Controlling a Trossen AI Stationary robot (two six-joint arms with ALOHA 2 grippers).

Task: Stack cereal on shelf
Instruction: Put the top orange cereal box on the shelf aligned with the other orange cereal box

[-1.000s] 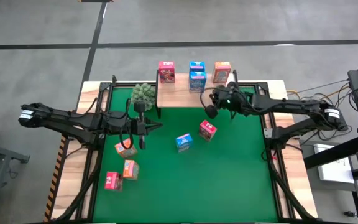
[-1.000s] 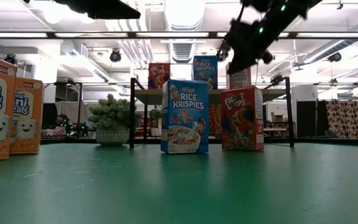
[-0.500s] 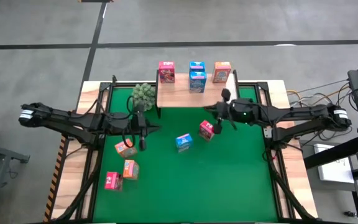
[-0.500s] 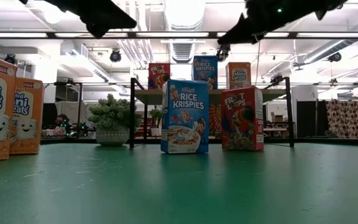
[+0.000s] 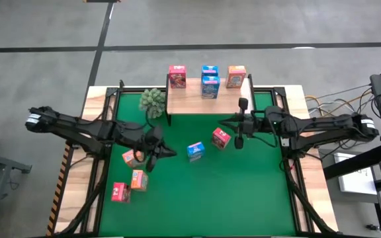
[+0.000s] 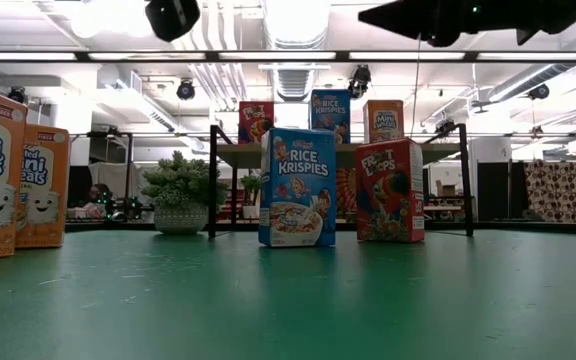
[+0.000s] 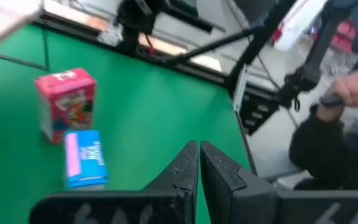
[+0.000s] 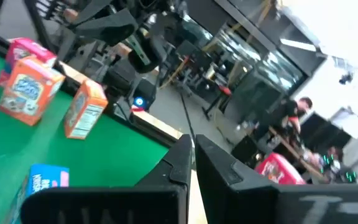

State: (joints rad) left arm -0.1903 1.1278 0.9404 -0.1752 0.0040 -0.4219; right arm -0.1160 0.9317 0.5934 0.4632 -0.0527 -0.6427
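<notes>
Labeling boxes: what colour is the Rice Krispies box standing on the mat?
Blue, with a white bowl pictured on its front: the Rice Krispies box. Clearest in the low view.

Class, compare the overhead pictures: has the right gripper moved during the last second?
Yes. The right gripper has moved away from the shelf, out over the green mat.

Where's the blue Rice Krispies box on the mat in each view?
High: mat centre, blue Rice Krispies box.
Low: centre, upright.
Left wrist: lower left.
Right wrist: bottom left, partly cut off.
Shared landmark: the red Froot Loops box beside it.
</notes>
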